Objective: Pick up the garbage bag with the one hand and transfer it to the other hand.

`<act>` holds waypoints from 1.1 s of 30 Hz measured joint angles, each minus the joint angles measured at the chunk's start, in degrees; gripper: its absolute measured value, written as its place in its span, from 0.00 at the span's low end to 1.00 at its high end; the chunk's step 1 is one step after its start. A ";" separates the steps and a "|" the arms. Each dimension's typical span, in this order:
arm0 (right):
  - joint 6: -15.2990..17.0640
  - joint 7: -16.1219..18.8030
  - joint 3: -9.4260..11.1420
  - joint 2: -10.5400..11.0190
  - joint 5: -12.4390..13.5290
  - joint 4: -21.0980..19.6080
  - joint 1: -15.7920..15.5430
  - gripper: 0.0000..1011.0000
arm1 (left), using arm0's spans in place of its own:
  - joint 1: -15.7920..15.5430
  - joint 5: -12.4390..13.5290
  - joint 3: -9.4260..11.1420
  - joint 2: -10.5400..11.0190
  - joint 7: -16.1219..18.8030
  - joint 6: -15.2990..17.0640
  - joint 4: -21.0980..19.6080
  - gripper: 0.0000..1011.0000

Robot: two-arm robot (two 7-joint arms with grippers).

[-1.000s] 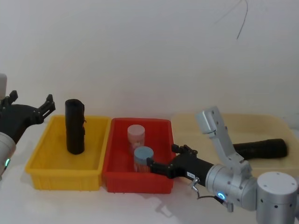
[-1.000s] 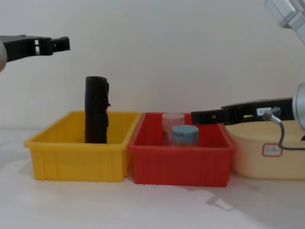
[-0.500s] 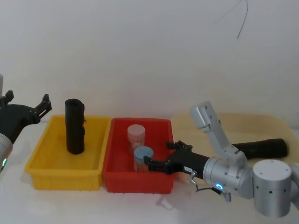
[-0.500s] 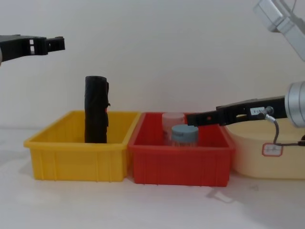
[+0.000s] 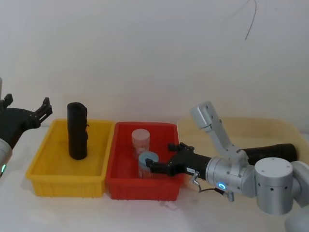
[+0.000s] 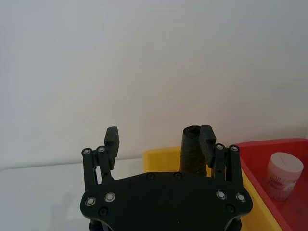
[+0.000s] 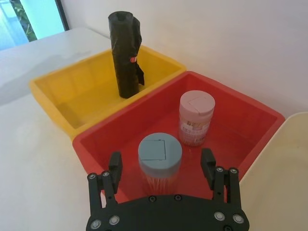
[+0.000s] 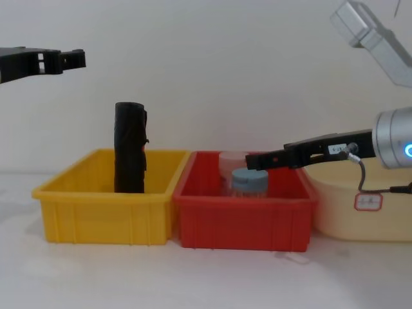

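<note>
The garbage bag (image 5: pixel 77 130) is a tall black roll standing upright in the yellow bin (image 5: pixel 65 186), near its back wall; the right wrist view shows the garbage bag (image 7: pixel 126 53) with a small red mark on its side. My left gripper (image 5: pixel 28 103) hangs open, up and to the left of the bin, apart from the roll. From the chest, the left gripper (image 8: pixel 71 58) sits higher than the garbage bag (image 8: pixel 130 154). My right gripper (image 5: pixel 159 155) is open over the red bin (image 5: pixel 140 189), its fingers either side of a blue-lidded jar (image 7: pixel 160 151).
The red bin also holds a pink-lidded jar (image 5: pixel 140 141) behind the blue-lidded one (image 5: pixel 148 157). A cream tub (image 5: pixel 251 126) at the right has a plain black roll (image 5: pixel 270 153) lying in it. White wall stands close behind the bins.
My right gripper has slid leftward, farther over the red bin toward the blue-lidded jar. My left gripper has drawn back a little to the left. The roll has not moved.
</note>
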 joint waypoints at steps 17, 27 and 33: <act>-2.01 1.73 -2.24 -2.20 0.02 7.75 4.35 0.99 | 0.04 -0.01 -0.06 0.03 0.06 0.00 -0.03 0.99; -3.08 2.40 -3.36 -3.38 0.12 11.08 6.08 0.99 | 0.03 -0.01 -0.06 0.02 0.06 -0.01 -0.03 0.99; -3.55 2.79 -3.87 -4.06 0.10 13.32 7.06 0.99 | 0.03 -0.01 -0.06 0.02 0.06 -0.01 -0.03 0.99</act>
